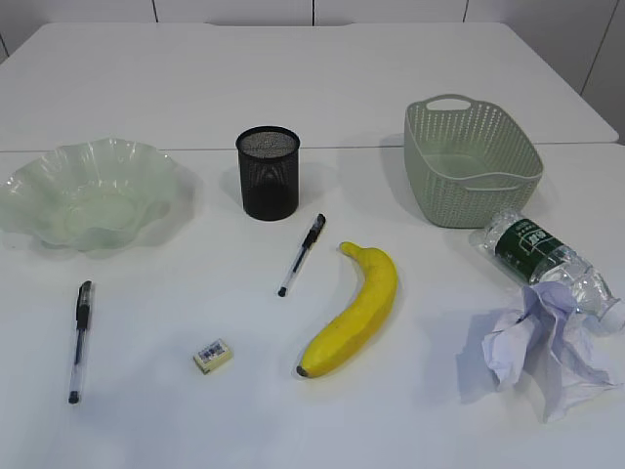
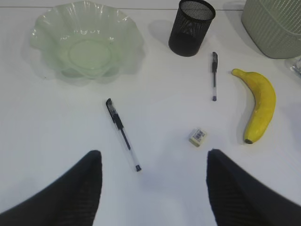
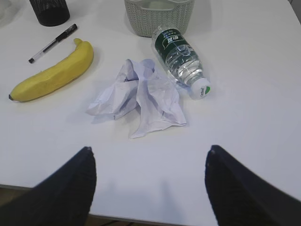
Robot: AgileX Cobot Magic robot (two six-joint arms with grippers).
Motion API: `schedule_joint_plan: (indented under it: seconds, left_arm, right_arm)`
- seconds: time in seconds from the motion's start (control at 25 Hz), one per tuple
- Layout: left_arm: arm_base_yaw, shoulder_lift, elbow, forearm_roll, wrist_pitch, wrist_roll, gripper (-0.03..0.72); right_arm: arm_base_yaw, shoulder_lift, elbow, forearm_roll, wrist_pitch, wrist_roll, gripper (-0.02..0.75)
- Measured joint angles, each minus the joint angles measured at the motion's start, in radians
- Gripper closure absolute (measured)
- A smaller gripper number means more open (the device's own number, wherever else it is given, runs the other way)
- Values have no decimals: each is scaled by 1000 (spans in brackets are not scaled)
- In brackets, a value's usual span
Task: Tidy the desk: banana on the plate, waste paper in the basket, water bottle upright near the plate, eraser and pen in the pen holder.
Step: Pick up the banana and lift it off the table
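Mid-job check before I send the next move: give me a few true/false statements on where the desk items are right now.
1. The water bottle lies on its side. True.
2. The banana is on the plate. False: it lies on the desk, and the plate holds nothing.
3. Two pens lie on the desk, one near the eraser. True.
4. The waste paper is in the basket. False: it lies on the desk by the bottle.
5. The pen holder has tipped over. False: it stands upright.
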State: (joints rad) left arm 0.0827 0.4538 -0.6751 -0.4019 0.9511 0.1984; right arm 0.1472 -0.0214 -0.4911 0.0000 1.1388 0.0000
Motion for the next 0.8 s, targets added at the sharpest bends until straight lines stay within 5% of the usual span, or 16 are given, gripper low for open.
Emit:
schedule_joint_plan:
  seconds: [0.52, 0.8]
  left_arm:
    - [-4, 582, -338, -223, -9, 163, 190]
    - [-197, 738, -427, -248, -139, 210, 191]
  right_arm:
    - [0, 0, 0, 0, 0, 0, 202]
    - [0, 0, 0, 0, 0, 0, 202]
